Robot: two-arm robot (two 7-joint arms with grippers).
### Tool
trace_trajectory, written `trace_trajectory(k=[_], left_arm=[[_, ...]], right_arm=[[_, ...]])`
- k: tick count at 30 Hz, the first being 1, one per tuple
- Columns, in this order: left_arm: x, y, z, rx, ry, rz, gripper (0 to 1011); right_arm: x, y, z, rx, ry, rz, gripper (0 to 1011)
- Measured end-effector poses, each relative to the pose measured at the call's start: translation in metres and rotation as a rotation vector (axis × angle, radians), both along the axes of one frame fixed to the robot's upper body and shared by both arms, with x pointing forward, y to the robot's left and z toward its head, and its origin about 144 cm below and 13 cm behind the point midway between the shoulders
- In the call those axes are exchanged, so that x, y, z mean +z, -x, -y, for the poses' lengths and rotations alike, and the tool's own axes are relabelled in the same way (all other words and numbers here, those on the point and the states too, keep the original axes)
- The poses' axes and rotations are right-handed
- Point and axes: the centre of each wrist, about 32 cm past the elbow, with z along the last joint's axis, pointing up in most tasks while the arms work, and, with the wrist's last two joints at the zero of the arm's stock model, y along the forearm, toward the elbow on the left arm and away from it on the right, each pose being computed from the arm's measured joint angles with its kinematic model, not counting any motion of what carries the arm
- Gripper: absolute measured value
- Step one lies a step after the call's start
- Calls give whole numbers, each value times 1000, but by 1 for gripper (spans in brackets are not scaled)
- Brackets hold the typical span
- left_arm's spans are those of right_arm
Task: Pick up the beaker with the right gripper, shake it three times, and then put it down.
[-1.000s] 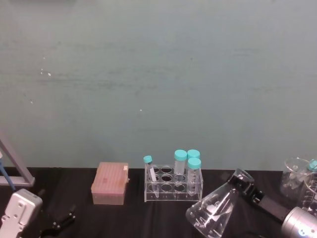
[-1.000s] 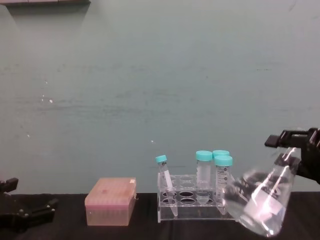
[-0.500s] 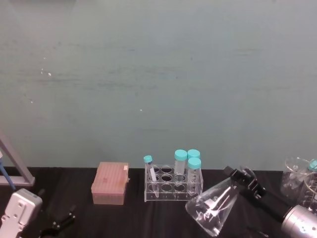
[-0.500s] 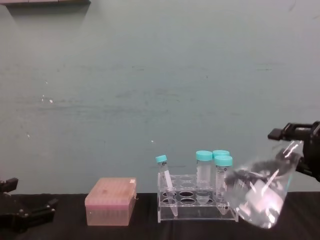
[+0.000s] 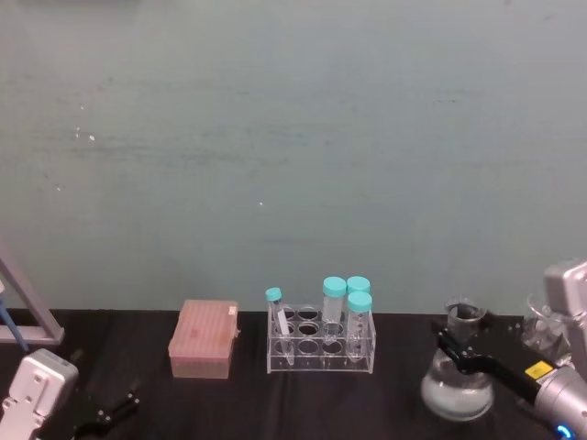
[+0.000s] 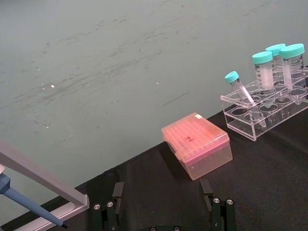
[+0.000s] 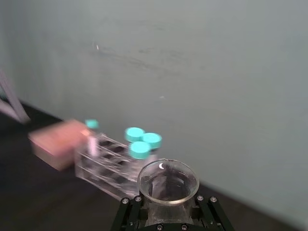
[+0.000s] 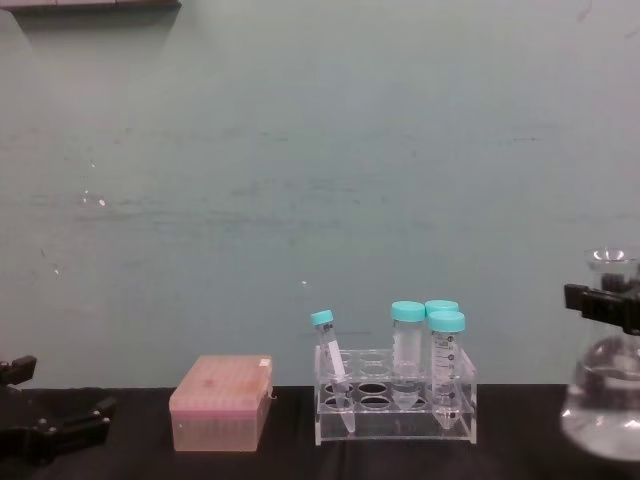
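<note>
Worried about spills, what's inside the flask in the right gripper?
The beaker looks to hold clear liquid in its base. The jaws of the right gripper cover part of its neck.

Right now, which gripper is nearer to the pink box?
Left. The left gripper sits open, close on the left of the pink box; the right gripper holds the flask beyond the tube rack.

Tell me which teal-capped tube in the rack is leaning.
The thin tube with the small cap, at the left end of the rack: it tilts, while the three wider tubes at the right end stand upright.
</note>
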Motion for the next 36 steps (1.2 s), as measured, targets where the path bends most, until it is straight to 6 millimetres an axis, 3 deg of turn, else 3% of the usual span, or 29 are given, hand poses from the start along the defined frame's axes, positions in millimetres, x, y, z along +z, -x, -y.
trace_trajectory(k=[10, 16, 20, 24, 32, 36], left_arm=[[0, 0, 0, 0, 0, 0, 1000], [0, 0, 0, 0, 0, 0, 1000], [0, 0, 0, 0, 0, 0, 1000], [0, 0, 0, 0, 0, 0, 1000], [0, 0, 0, 0, 0, 0, 1000], [0, 0, 0, 0, 0, 0, 1000]], right_arm=[[-6, 0, 8, 23, 470, 256, 451], [-13, 1, 9, 52, 670, 369, 451], [-14, 1, 9, 63, 715, 398, 451], [-12, 2, 8, 73, 667, 386, 452], [0, 5, 3, 120, 205, 122, 451], [0, 6, -2, 136, 56, 22, 451]])
